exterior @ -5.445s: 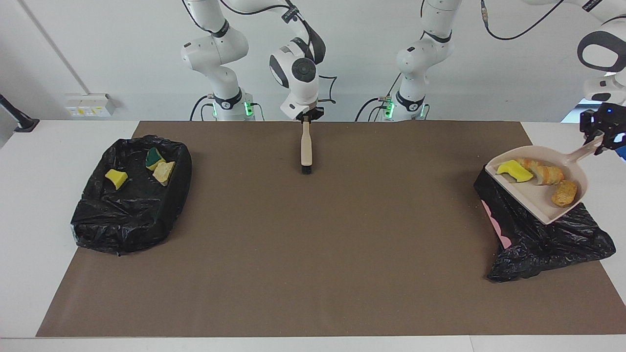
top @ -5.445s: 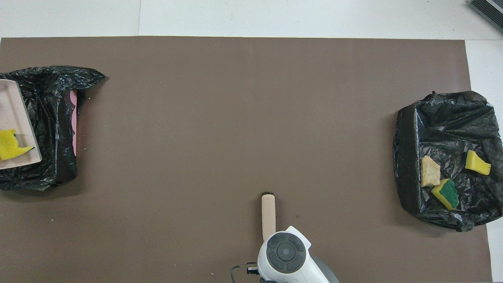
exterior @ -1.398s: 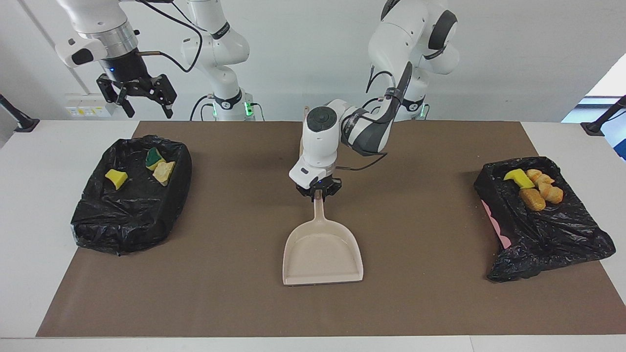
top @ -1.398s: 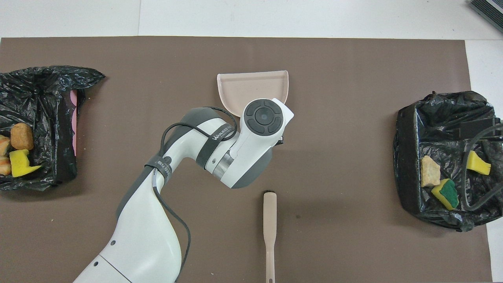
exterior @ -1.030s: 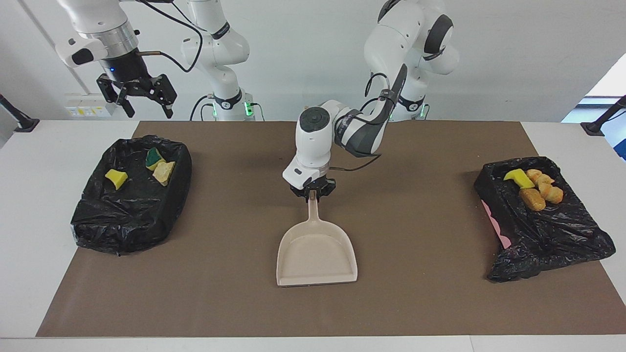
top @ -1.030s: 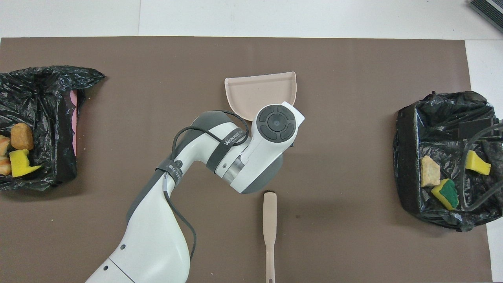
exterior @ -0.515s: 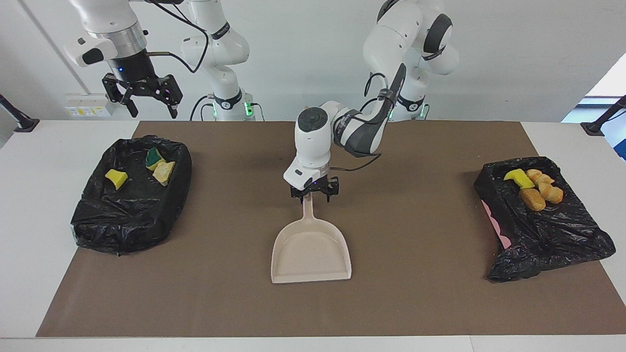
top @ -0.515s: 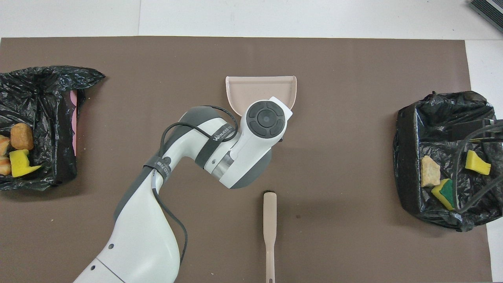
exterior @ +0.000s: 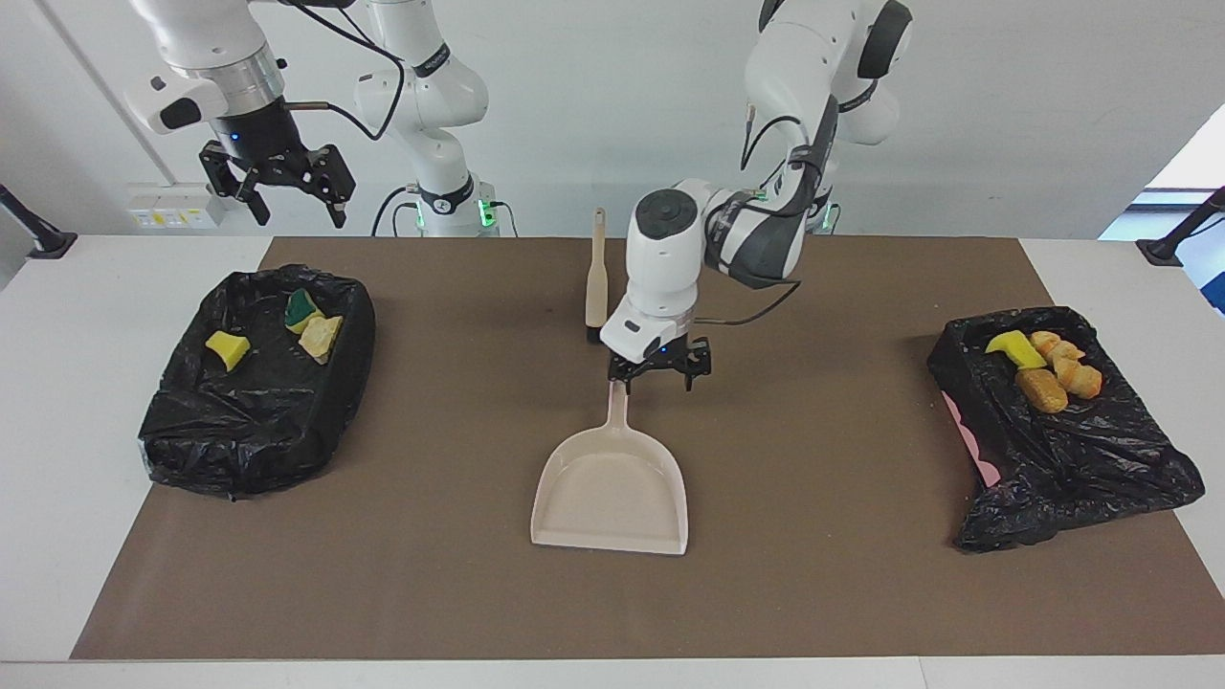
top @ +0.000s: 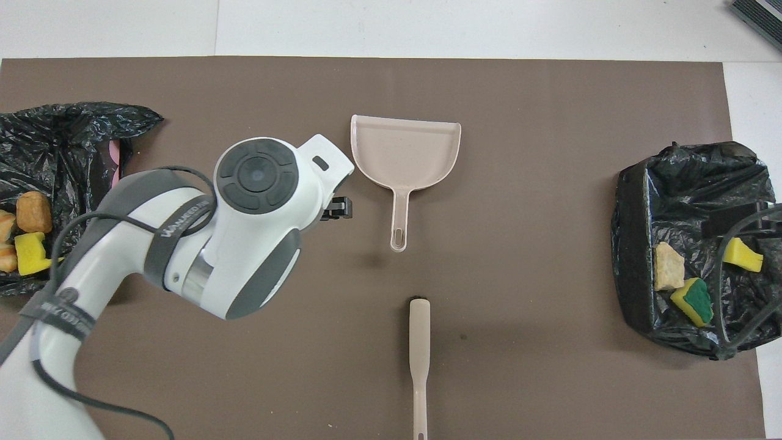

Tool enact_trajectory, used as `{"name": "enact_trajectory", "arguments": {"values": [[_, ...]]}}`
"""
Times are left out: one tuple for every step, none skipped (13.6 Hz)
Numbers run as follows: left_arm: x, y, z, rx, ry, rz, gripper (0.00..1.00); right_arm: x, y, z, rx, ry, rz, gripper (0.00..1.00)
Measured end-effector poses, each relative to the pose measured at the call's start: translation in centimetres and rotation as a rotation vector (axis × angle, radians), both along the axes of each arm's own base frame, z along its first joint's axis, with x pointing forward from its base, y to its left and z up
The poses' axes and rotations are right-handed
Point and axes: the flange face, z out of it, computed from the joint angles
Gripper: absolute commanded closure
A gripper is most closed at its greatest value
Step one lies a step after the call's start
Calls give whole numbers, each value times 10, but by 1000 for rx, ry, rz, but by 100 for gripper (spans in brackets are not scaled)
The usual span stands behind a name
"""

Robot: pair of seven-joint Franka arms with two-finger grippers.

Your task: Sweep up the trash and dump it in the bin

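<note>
Brown mat (exterior: 813, 574) covers the bench. Two black bins (exterior: 254, 407) (exterior: 1062, 450) at its ends hold the trash (exterior: 1043, 368) (exterior: 311, 325). Beige dustpan (exterior: 612, 483) lies mid-mat, brush (exterior: 596, 277) nearer the robots. Left end effector (exterior: 660, 373), fingers apart, hovers beside the dustpan handle; right end effector (exterior: 282, 191), fingers apart, waits above its bin.

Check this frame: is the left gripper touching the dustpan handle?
Apart. In the overhead view the left gripper sits clear of the dustpan handle, with bare brown mat between them; the dustpan lies flat on the mat.
</note>
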Motion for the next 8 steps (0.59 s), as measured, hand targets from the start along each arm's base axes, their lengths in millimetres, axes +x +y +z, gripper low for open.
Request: {"name": "enact_trajectory", "arguments": {"values": [[1,23,14,11,10,-24,0,0,0,0,0,0,0,0],[2,45,28,19,17,-48,0,0,1,0,0,0,1,0],[4,67,44,23,16,-68,0,0,2,0,0,0,4,0],[5,88,58,25,11,-82,0,0,4,0,0,0,7,0],[5,108,71,28,10,-94,0,0,5,0,-1,0,9,0],[4,125,83,31,9,-102,0,0,5,0,-1,0,8,0],[3,138,98,31,13,-105,0,0,4,0,0,-1,8,0],[2,152,116,23,20,-109,0,0,4,0,0,-1,7,0]]}}
